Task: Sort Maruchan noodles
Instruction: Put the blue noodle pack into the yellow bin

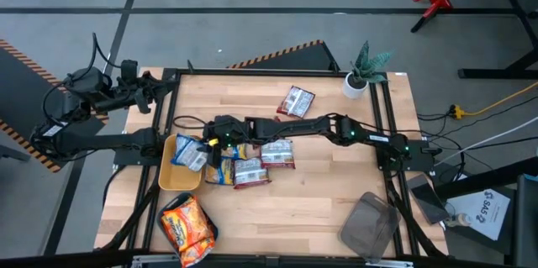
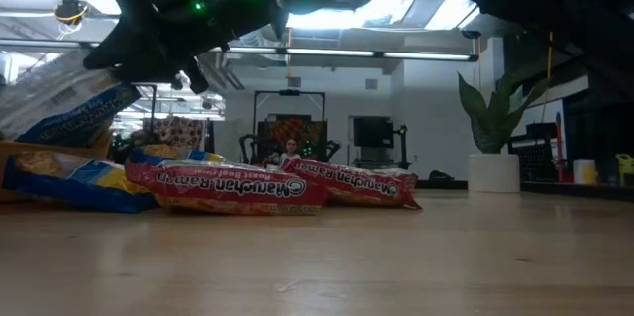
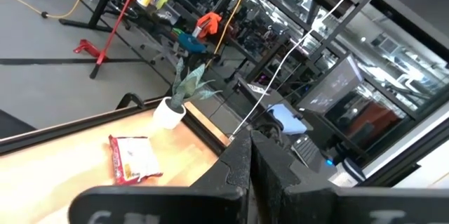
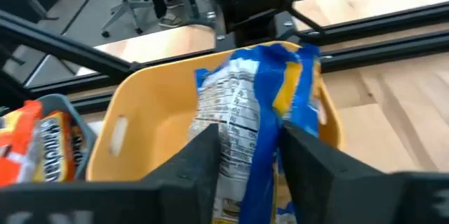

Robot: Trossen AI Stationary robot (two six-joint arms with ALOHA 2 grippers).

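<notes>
**Blue packet going into the yellow tray, sorting partly done**

The sorting is looking roughly half finished. Orange Maruchan packets [image 1: 187, 224] are already lying in the teal tray [image 1: 210, 233] at about seven o'clock on the table, and the yellow tray [image 1: 167, 179] at nine o'clock is still empty. Still waiting are the red-brown packets [image 1: 262, 160] lying mixed with a few blue ones at the table's centre, plus a lone red-brown packet [image 1: 296, 101] at twelve o'clock. The grey tray [image 1: 370, 224] at five o'clock is sitting empty, probably meant for the red-brown ones.

The right gripper [image 4: 247, 155] is reaching over the yellow tray's three o'clock rim, its fingers partly spread and pinching a blue-and-silver packet [image 4: 256, 104] that is hanging above the tray floor. The left gripper [image 3: 249, 155] is waiting off the table's ten o'clock corner, fingers pressed together, holding nothing
</notes>
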